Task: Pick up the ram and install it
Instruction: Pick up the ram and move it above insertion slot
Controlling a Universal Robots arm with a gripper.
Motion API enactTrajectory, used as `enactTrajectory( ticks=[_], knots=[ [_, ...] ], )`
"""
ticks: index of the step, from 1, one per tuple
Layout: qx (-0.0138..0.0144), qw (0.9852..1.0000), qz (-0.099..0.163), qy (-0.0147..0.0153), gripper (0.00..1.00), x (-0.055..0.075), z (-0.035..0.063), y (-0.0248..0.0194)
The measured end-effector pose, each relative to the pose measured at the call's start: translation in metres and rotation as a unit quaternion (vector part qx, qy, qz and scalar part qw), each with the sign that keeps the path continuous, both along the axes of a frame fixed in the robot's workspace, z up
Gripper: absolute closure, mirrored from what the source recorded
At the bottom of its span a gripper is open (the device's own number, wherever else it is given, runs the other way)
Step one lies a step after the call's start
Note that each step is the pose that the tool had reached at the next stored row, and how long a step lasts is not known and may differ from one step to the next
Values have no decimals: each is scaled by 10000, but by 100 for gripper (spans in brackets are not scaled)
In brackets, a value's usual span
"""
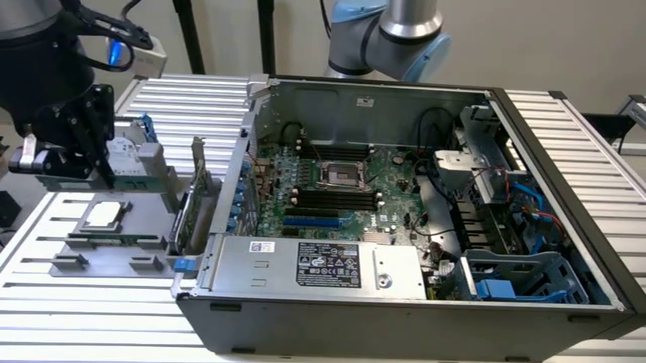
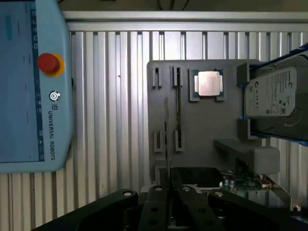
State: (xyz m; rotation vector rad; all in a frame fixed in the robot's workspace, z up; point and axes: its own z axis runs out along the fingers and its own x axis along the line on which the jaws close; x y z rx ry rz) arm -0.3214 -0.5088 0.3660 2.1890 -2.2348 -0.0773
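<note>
Your tool (image 2: 171, 195) is nearly closed, pinching the ram (image 2: 166, 130) edge-on. It looks light, stiff and brittle, so grip the bare edges, not the chips.

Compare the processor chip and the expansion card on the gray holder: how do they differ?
The processor chip lies flat; the expansion card stands on edge. The chip is square and silver; the card is long and green. Both sit on the gray holder outside the computer case.
</note>
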Motion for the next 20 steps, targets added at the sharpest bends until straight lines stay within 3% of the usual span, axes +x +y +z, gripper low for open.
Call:
enactTrajectory(
  ticks=[11, 20],
  knots=[
    [103, 9999, 0, 0, 86, 502, 319, 0],
    [164, 9999, 0, 3, 86, 912, 426, 0]
  ],
)
